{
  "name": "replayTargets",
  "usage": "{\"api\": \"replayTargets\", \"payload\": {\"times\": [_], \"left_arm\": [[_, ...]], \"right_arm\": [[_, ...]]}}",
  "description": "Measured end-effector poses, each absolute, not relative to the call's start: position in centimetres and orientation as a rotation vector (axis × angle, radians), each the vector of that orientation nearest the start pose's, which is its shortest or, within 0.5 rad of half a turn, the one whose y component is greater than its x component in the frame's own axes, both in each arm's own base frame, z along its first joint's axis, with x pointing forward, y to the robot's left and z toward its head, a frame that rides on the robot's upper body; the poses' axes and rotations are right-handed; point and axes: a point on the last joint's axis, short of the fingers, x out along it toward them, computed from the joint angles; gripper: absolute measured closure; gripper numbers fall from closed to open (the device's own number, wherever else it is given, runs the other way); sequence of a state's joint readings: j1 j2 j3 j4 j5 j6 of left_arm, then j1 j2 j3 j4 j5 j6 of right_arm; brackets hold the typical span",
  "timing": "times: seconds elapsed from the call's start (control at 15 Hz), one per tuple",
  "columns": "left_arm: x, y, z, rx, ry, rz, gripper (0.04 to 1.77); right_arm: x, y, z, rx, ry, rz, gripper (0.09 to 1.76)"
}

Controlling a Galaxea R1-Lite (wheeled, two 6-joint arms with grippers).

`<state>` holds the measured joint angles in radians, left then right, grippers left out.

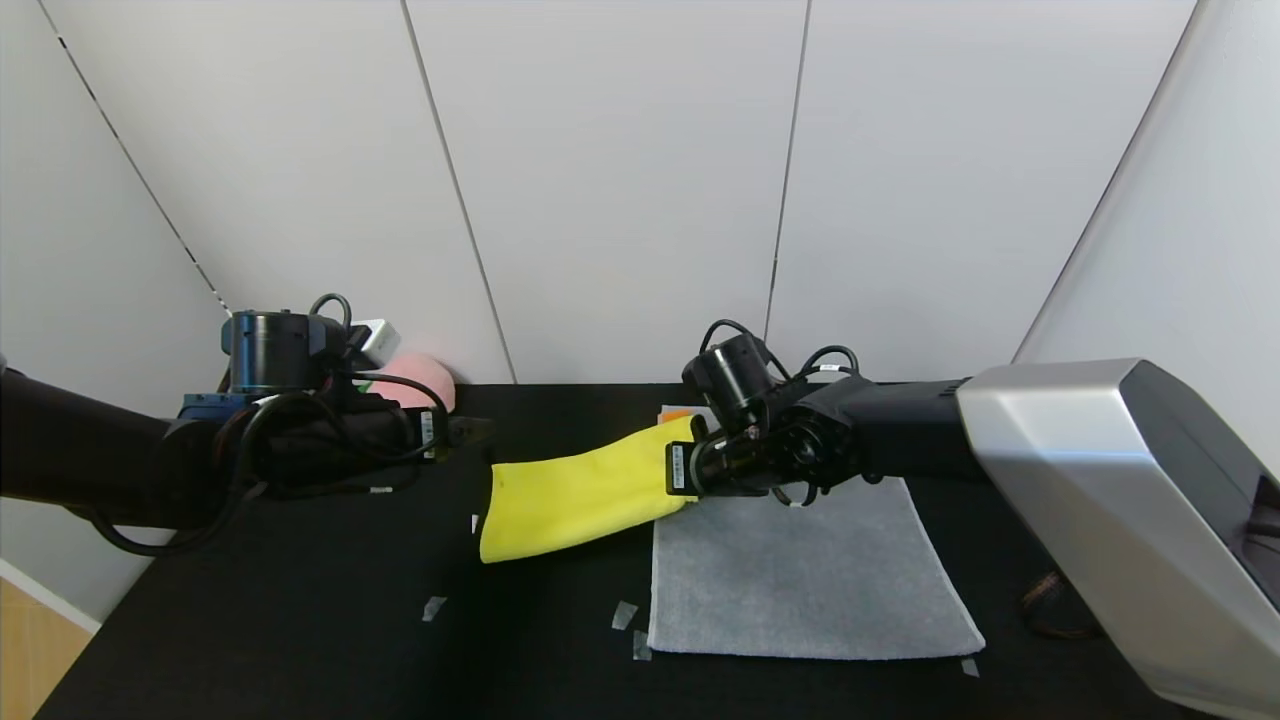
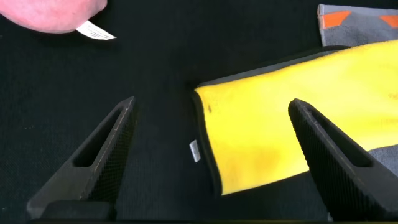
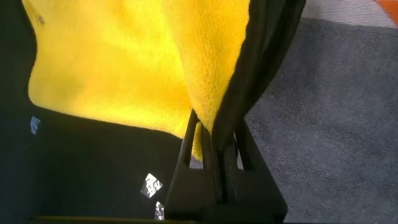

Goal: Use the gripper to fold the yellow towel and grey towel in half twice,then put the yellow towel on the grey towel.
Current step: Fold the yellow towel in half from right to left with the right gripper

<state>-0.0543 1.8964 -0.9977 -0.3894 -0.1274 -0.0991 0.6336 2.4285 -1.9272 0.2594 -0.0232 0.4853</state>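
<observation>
The right jaws [image 3: 214,140] are closed tight on the dark-trimmed edge of the bright yellow fluffy microfibre towel [image 1: 575,490], pinching a bunched fold of it. From that grip the cloth runs away from the right jaws toward the left jaws [image 2: 211,155], its held end raised and its far end lying on the black tabletop [image 1: 300,630]. Directly beneath the right jaws lies the larger grey terry towel [image 1: 800,580], spread flat in a folded rectangle; its orange and white patterned band [image 2: 351,18] peeks out just beyond the held end of the yellow cloth. The yellow cloth's gripped end overlaps the grey towel's left edge.

The left jaws stand wide open and hold nothing, hovering above the tabletop with the free end of the yellow towel between and below their 2 black ridged fingers [image 2: 99,162]. Off to the outer side of the left jaws sits a pink soft object [image 1: 425,378] with a white tag. Several small bits of tape [image 1: 625,615] dot the tabletop near the grey towel's edge.
</observation>
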Motion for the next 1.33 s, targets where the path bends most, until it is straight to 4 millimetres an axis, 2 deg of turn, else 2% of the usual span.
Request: {"api": "replayTargets", "payload": {"times": [0.27, 0.47, 0.73, 0.93, 1.33], "left_arm": [[35.2, -2.2, 14.5, -0.116, 0.518, -0.152, 0.09], [35.2, -2.2, 14.5, -0.116, 0.518, -0.152, 0.09], [35.2, -2.2, 14.4, -0.115, 0.52, -0.153, 0.09], [35.2, -2.3, 14.4, -0.115, 0.521, -0.154, 0.09], [35.2, -2.3, 14.4, -0.113, 0.522, -0.154, 0.09]], "right_arm": [[40.2, 27.5, 11.6, 0.216, 0.836, 0.36, 1.7], [40.1, 27.9, 12.1, 0.208, 0.817, 0.378, 1.7], [39.1, 29.9, 12.7, 0.14, 0.774, 0.459, 1.7], [37.9, 32.2, 12.6, 0.091, 0.733, 0.538, 1.7], [36.9, 35.6, 10.7, 0.025, 0.649, 0.65, 1.7]]}}
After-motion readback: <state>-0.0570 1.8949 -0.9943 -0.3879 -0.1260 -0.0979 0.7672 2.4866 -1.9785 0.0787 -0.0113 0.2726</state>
